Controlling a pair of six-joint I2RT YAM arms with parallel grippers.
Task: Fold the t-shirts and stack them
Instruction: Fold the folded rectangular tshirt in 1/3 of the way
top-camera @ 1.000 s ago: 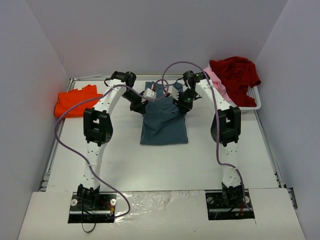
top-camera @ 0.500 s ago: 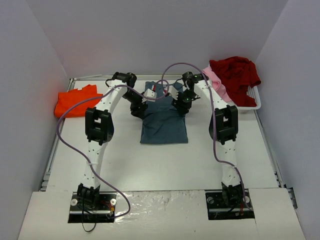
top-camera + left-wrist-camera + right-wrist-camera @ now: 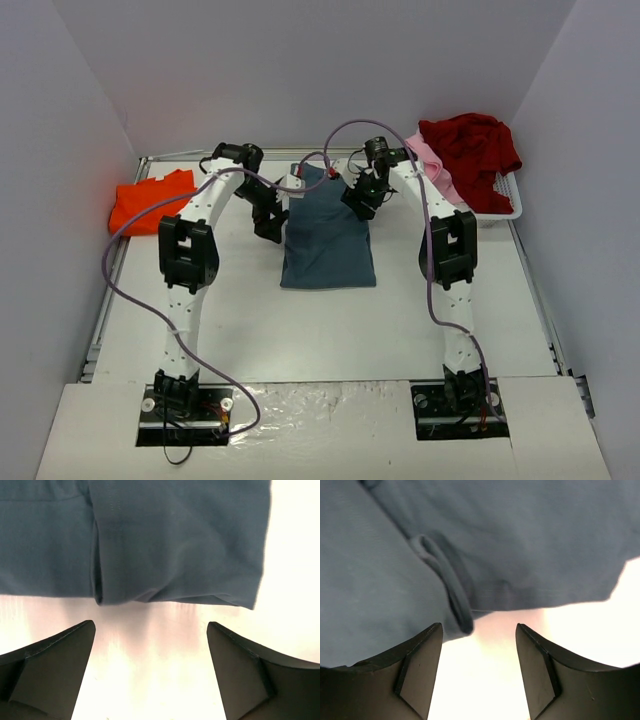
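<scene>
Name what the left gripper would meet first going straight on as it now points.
Probably the folded edge of the slate blue-grey t-shirt, lying just ahead of the open left gripper; if angled downward, the white table first.

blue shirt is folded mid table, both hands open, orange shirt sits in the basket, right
No. The orange shirt lies on the table at far left, not in the basket; the top view shows it. The rest stands: blue shirt folded, left hand and right hand open.
</scene>
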